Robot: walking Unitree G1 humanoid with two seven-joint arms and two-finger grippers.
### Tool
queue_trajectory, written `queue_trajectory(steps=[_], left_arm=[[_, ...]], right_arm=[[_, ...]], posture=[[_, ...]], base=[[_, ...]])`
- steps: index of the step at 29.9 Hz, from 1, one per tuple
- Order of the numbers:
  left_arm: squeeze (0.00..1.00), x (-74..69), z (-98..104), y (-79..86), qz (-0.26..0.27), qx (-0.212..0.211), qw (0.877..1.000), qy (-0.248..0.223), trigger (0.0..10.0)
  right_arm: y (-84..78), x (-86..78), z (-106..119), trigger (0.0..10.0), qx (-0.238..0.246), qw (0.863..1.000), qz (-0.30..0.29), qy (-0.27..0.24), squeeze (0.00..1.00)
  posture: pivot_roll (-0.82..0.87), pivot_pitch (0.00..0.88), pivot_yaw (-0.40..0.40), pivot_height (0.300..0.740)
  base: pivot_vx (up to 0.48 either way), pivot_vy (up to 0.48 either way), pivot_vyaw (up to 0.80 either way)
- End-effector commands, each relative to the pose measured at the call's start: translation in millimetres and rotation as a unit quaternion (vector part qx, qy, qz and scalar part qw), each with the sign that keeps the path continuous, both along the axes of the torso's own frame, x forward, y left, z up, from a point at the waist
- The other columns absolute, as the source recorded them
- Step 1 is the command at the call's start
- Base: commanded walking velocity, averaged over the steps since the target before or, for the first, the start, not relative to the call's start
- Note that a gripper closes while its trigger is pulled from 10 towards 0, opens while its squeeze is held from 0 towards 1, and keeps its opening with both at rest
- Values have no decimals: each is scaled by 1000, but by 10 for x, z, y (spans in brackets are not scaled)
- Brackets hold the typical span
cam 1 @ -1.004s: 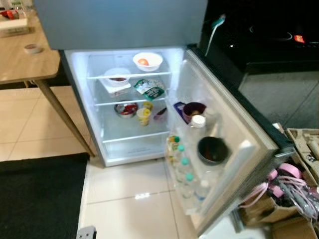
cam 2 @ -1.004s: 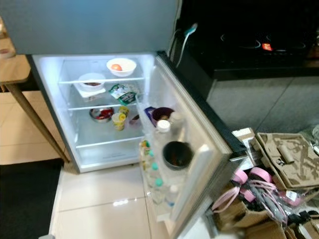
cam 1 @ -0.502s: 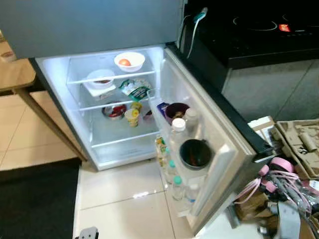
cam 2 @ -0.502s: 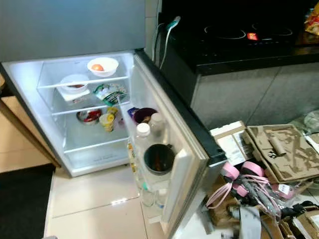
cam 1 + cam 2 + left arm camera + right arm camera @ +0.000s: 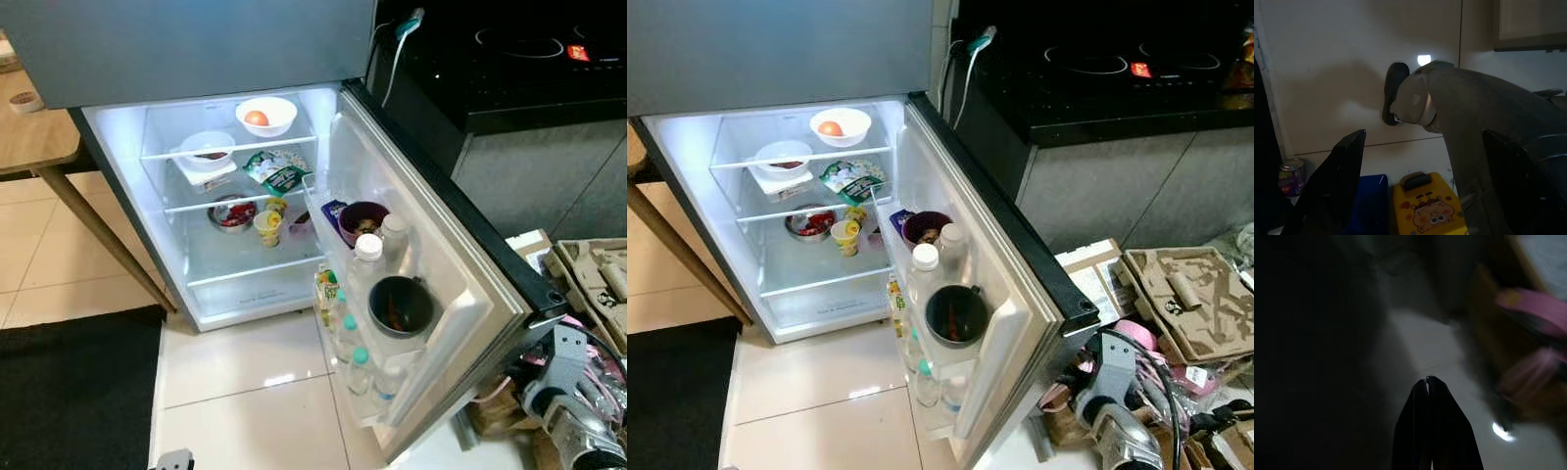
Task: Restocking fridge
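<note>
The fridge stands open ahead of the robot, its lit shelves facing the camera and its door swung out toward the robot's right. The right arm shows at the lower right, low beside the door's outer edge, bent over the cluttered cardboard boxes and pink cords on the floor; it touches nothing in the fridge. In the right wrist view the right gripper has its two black fingers pressed together, tips meeting, empty, pointing at a pale floor strip; that picture is dark and blurred, with just a pink smear to one side.

The left gripper is spread wide and holds nothing; beyond it lie a grey curved shape, a dim tiled floor, and a yellow case beside a blue one.

On the top shelf sits a white bowl with an orange fruit; below it another white bowl and a green packet; lower, a metal bowl and a yellow cup. The door racks carry a purple bowl, white-capped bottles, a dark pot and green-capped bottles. A wooden bench stands left, partly cut off.
</note>
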State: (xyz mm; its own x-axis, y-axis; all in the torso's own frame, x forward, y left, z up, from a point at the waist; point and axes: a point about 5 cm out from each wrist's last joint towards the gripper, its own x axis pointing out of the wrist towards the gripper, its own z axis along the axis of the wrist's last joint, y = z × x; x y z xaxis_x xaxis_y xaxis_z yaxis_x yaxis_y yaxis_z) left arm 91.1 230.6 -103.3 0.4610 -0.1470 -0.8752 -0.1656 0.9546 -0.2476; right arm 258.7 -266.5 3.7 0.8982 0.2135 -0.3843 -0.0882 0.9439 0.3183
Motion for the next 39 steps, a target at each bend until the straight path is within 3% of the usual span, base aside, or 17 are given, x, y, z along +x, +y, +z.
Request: queue_trajectory(steps=[1,6,8,9,11,12,13,14,16,19,24,25,27,29,31,35,39], left_arm=[[0,-99,-44,-87,-7,-13,1000,23,10000],[0,-108,-46,-90,-8,-13,1000,24,10000],[0,-118,-47,-86,-9,-11,1000,25,10000],[0,-118,-47,-86,-9,-11,1000,25,10000],[0,-129,-48,-79,-9,-11,1000,26,10000],[0,-129,-48,-79,-9,-11,1000,26,10000],[0,-137,-49,-76,-8,-10,1000,26,10000],[0,-137,-49,-76,-8,-10,1000,26,10000],[0,-154,-51,-72,-7,-10,1000,28,10000],[0,-174,-55,-72,-6,-10,999,31,10000],[0,-185,-58,-73,-5,-10,999,32,10000],[0,-194,-60,-75,-4,-10,999,33,10000],[0,-207,-61,-73,-4,-10,999,34,10000],[0,-207,-61,-73,-4,-10,999,34,10000],[0,-210,-59,-61,-6,-8,999,35,10000],[0,-202,-48,-20,-8,-4,999,34,10000],[0,-196,-45,-9,-9,-3,999,33,10000]], right_arm=[[218,56,34,10000,46,995,84,-19,0],[428,58,48,10000,67,982,177,-25,0],[823,0,87,10000,91,938,334,-29,0],[823,0,87,10000,91,938,334,-29,0],[1205,-82,266,10000,134,875,462,-52,0],[1205,-82,266,10000,134,875,462,-52,0],[1391,-114,464,10000,168,838,513,-78,0],[1391,-114,464,10000,168,838,513,-78,0],[1636,-131,858,10000,240,785,554,-137,0],[1722,-86,1133,10000,285,761,551,-191,0],[1702,-29,1191,10000,293,765,532,-212,0],[1614,111,1149,10000,277,799,482,-228,0],[1313,376,847,10000,184,898,339,-213,0],[1313,376,847,10000,184,898,339,-213,0],[1099,397,636,10000,136,942,259,-162,0],[753,201,189,10000,53,983,174,-36,0],[616,43,-35,10000,10,989,144,30,0]], posture=[[11,35,-35,740],[8,38,-33,740],[9,44,-36,740],[9,44,-36,740],[16,50,-38,740],[16,50,-38,740],[18,53,-40,740],[18,53,-40,740],[20,56,-41,740],[20,56,-41,740],[20,56,-41,740],[25,58,-47,740],[25,58,-47,740],[25,58,-47,740],[19,55,-44,740],[20,51,-46,740],[20,47,-48,740]], base=[[0,0,0],[0,0,0],[0,0,0],[0,0,0],[0,0,0],[0,0,0],[0,0,0],[0,0,0],[0,0,0],[0,0,0],[0,0,0],[0,0,0],[0,0,0],[0,0,0],[0,0,0],[0,0,180],[0,0,719]])
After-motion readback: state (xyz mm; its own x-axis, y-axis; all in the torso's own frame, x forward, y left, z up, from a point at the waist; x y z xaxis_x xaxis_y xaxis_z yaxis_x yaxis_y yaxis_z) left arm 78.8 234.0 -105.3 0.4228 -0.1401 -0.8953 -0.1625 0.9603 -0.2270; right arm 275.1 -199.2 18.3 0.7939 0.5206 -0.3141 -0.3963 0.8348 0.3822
